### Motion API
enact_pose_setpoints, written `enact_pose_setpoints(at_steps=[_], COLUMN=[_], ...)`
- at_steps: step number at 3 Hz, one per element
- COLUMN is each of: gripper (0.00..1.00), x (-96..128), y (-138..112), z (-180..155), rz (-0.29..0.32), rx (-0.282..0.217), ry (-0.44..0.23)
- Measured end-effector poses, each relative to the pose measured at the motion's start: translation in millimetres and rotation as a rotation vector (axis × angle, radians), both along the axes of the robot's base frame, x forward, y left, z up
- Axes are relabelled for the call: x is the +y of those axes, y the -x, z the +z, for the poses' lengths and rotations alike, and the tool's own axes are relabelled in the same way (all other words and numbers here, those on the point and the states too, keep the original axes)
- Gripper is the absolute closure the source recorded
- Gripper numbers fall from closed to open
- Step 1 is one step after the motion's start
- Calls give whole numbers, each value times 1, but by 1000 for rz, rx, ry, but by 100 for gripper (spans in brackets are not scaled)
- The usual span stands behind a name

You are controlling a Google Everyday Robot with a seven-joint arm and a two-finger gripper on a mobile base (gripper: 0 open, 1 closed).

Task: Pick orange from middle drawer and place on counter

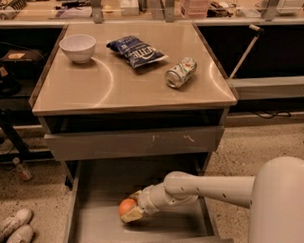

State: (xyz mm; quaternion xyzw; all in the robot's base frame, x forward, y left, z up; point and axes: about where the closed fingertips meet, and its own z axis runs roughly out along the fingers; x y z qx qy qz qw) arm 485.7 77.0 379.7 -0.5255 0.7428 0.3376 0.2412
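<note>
My white arm [214, 188] reaches in from the right and runs down and leftward into the cabinet, ending in my hand [129, 213] low inside the open middle drawer [101, 224]. The square steel surface [128, 90] that tops the cabinet lies well above and beyond my hand, tan under the light, with a thin rim around it. The middle drawer is pulled out toward the camera; its flat grey floor spreads under and on both sides of my hand, and its front panel runs just below it. A closed drawer front [136, 142] (grey, with pale scratch marks right of centre) sits between my hand and the surface above.

On the surface, well apart from my hand, a dark blue snack bag [137, 50] lies flat near the middle. A white bowl [77, 47] stands upright up and to the left of it, near the far left corner. A silver-green can [180, 72] lies on its side to the right of the bag. A pair of pale shoes [15, 230] rests on the speckled floor, left of my hand and outside the drawer.

My hand is clamped on the orange [125, 206], one pale finger showing under the fruit. The orange sits at the left tip of my hand, left of centre in the middle drawer, near its front.
</note>
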Motion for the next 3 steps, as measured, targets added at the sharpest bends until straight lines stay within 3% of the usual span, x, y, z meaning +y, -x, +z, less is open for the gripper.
enact_pose_setpoints(at_steps=[1, 3], gripper=[100, 100], x=[2, 14], y=[6, 43], z=[8, 71], rz=[-2, 0], rx=[11, 8], ry=[9, 78])
